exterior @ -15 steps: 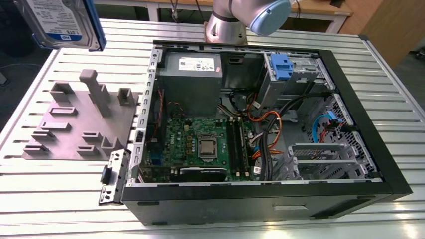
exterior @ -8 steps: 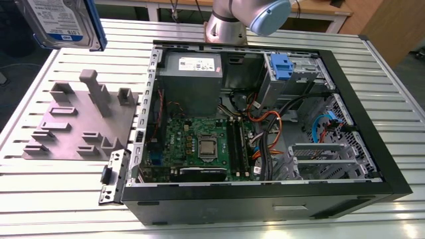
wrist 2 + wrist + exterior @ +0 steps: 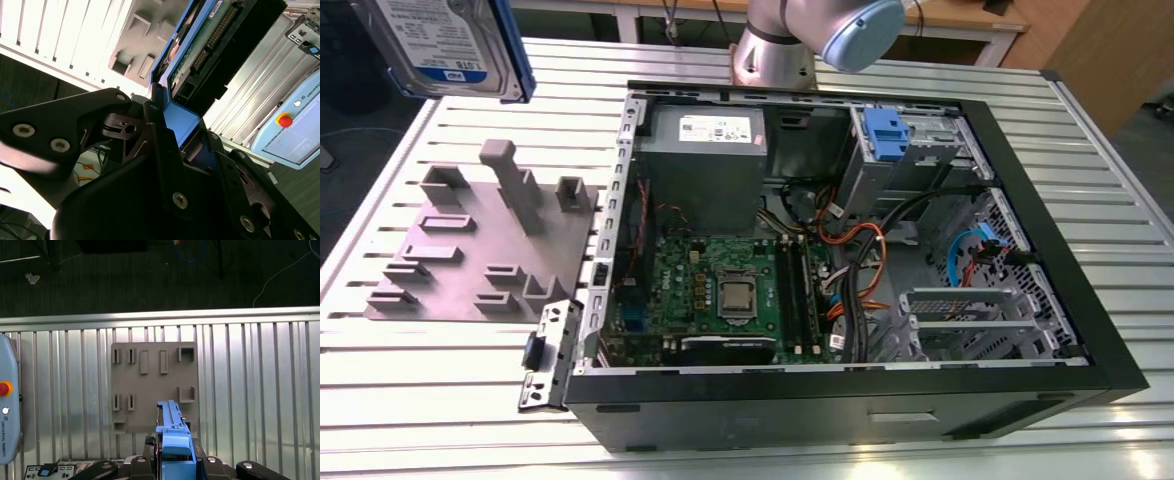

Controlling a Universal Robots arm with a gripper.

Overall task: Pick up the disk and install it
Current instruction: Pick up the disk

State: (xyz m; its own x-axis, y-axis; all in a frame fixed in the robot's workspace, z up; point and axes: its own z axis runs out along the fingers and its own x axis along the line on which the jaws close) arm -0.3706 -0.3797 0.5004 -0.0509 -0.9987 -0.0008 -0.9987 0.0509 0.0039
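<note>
The disk (image 3: 447,45), silver with a white-and-blue label and blue rails, hangs high above the slatted table at the exterior view's far left. It is lifted off the grey fixture plate (image 3: 480,240). In both wrist views my gripper (image 3: 187,135) (image 3: 175,460) is shut on the disk's blue rail end. The disk (image 3: 215,35) shows its circuit-board side in the second wrist view. It stands edge-on (image 3: 170,420) over the fixture plate (image 3: 152,385) in the first wrist view.
The open computer case (image 3: 1067,200) lies on the table toward the exterior view's right. Inside it are a grey power-supply box (image 3: 704,150), the motherboard (image 3: 720,290), cables, and a drive bay with a blue latch (image 3: 887,135). The arm's base (image 3: 774,55) stands behind the case. A teach pendant (image 3: 7,400) lies beside the plate.
</note>
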